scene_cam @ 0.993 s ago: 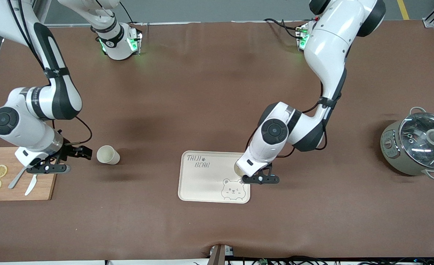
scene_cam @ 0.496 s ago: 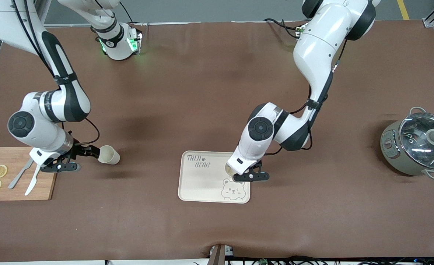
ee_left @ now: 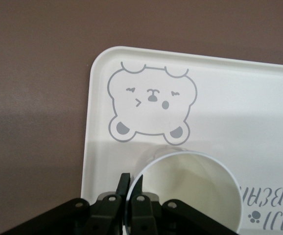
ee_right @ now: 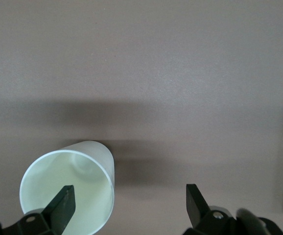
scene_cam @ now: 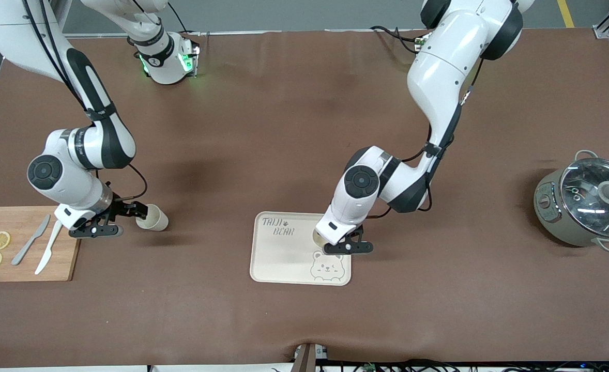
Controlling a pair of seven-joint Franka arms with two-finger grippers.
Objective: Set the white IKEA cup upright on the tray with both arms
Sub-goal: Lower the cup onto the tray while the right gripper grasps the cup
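Note:
A white cup [scene_cam: 316, 236] stands upright over the cream tray [scene_cam: 284, 258], just above the bear drawing; I cannot tell if it touches the tray. My left gripper [scene_cam: 322, 241] is shut on its rim, one finger inside and one outside. The left wrist view shows this gripper [ee_left: 131, 185], the cup [ee_left: 190, 191] and the tray [ee_left: 239, 107]. A second white cup [scene_cam: 153, 217] stands upright on the table, toward the right arm's end. My right gripper [scene_cam: 135, 211] is open at its mouth. In the right wrist view, one finger of the gripper [ee_right: 129, 205] overlaps the cup's [ee_right: 78, 181] opening.
A wooden cutting board [scene_cam: 25, 227] with lemon slices, two knives lies at the right arm's end of the table. A grey pot with a glass lid [scene_cam: 586, 204] stands at the left arm's end.
My right gripper has moved from over the cutting board to the second cup's mouth. My left gripper has carried its cup farther in over the tray.

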